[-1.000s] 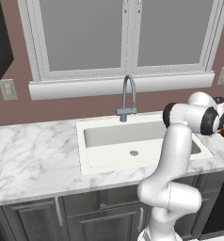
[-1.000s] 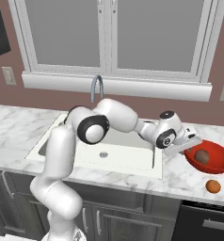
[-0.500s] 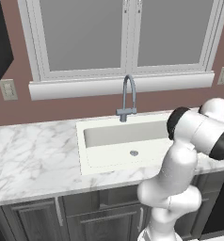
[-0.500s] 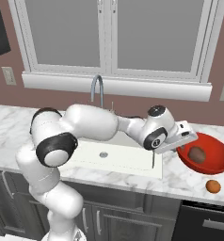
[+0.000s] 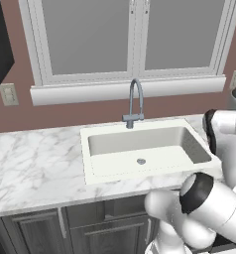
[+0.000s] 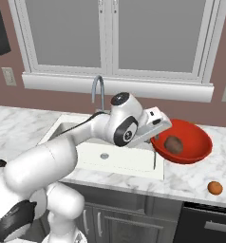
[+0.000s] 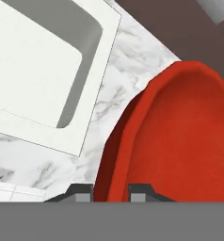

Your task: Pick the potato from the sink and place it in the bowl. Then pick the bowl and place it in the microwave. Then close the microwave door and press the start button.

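The bowl (image 6: 183, 141) is held up above the marble bench (image 6: 191, 176) just to the right of the sink (image 6: 110, 156), red and glossy, and the potato (image 6: 173, 144) lies inside it, toward its left side. In the right base view the white arm reaches across the front of the sink, and its hand meets the bowl's left rim. From the hand view, the fingers (image 7: 110, 192) straddle that rim: one dark tip (image 7: 82, 191) stands outside the red wall, the other inside, so they are pinching the bowl's edge, closed down to a narrow gap around it. The bowl looks tilted slightly, its left rim higher where the hand holds it, and it has left the bench. The sink basin is white with a round metal drain (image 5: 141, 160) in its floor, and the grey curved faucet (image 5: 134, 101) rises behind it under the window (image 5: 132, 37). A small orange ball (image 6: 214, 188) rests on the bench in front of the bowl, well apart from it.
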Controlling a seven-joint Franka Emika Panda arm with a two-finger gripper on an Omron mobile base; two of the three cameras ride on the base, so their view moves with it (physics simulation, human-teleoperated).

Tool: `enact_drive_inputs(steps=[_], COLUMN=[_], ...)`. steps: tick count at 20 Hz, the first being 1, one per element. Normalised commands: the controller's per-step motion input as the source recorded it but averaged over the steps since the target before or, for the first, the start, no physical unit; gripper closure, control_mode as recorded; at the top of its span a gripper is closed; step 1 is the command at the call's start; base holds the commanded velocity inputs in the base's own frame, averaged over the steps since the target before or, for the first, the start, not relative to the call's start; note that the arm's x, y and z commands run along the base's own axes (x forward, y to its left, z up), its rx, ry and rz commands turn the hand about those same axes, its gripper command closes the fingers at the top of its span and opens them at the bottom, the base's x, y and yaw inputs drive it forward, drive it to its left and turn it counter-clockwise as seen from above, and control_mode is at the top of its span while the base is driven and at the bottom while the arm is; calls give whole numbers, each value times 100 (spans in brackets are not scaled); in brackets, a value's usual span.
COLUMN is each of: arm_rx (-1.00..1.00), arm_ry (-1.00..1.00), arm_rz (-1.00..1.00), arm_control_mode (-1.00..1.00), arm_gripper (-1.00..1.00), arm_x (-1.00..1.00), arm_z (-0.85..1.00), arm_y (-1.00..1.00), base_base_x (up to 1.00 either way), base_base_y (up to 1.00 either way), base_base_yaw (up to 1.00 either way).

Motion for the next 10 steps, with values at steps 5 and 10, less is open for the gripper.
enact_drive_inputs(steps=[5,10], arm_rx=[0,0], arm_ry=[4,9], arm_rz=[14,17], arm_control_mode=[-100,-100], arm_gripper=[100,100], arm_x=[-37,-29], arm_z=[100,100], arm_y=[99,94], base_base_x=[0,0], base_base_y=[0,0], base_base_yaw=[0,0])
